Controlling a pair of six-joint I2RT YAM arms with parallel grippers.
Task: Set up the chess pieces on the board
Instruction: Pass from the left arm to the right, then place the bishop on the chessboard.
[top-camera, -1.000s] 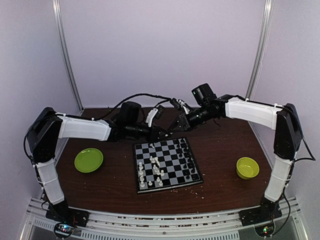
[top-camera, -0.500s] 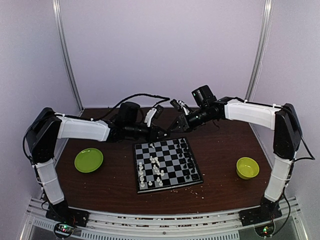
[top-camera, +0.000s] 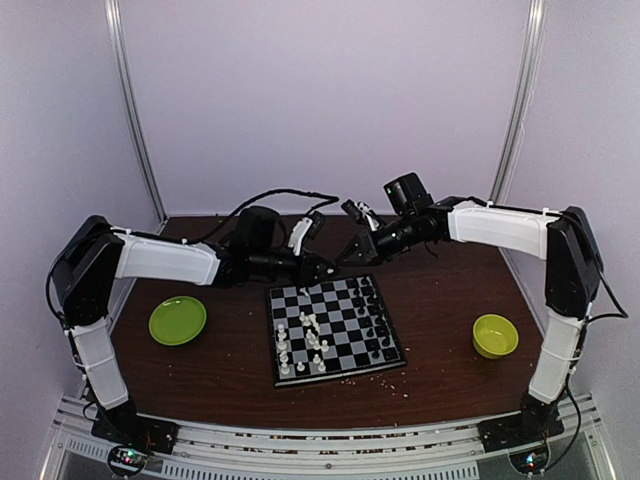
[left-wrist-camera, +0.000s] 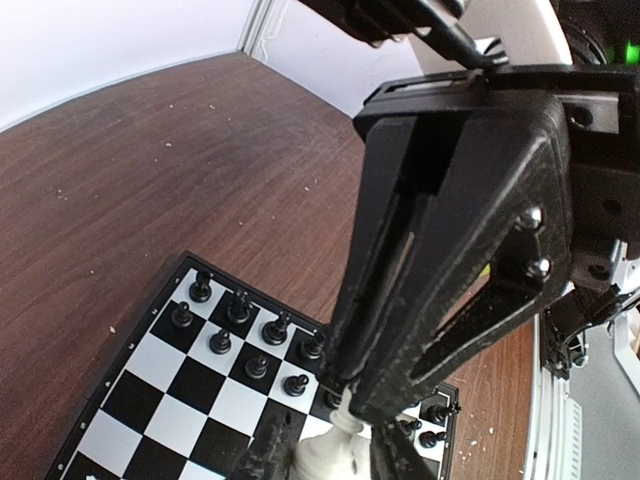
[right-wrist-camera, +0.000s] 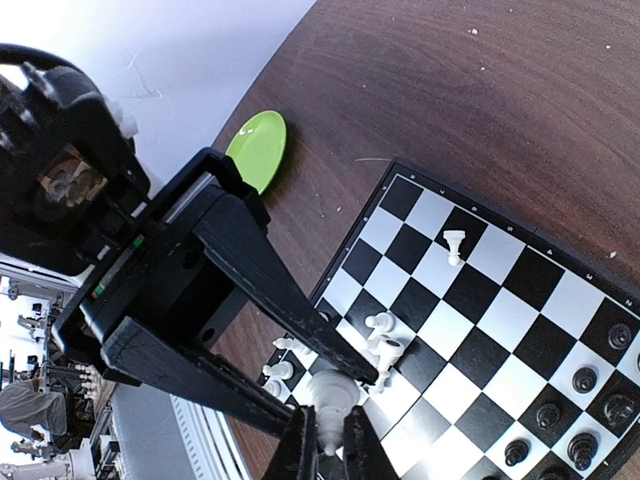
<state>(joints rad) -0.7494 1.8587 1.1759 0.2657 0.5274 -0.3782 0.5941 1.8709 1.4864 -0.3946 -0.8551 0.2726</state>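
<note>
Over the far edge of the board (top-camera: 272, 340) my two grippers meet tip to tip around one white chess piece (right-wrist-camera: 332, 392). My right gripper (right-wrist-camera: 330, 440) is shut on its narrow top end. My left gripper (left-wrist-camera: 335, 455) flanks the wide base (left-wrist-camera: 345, 440) with its jaws slightly parted. In the top view the left gripper (top-camera: 322, 266) and right gripper (top-camera: 348, 254) nearly touch. Black pieces (left-wrist-camera: 240, 335) stand in two rows on the board's right side (top-camera: 372, 310). White pieces (top-camera: 312, 330) cluster mid-board, some lying down (right-wrist-camera: 385, 345), and others stand along the left edge (top-camera: 283, 350).
A lime-green plate (top-camera: 177, 320) lies left of the board and a lime-green bowl (top-camera: 494, 335) to its right. Pale crumbs (top-camera: 400, 375) dot the brown table near the board's front corner. White walls and metal posts close in the back.
The right gripper has closed onto the white piece held out by the left gripper, whose jaws have widened a little. Both arms have stayed almost in place.
</note>
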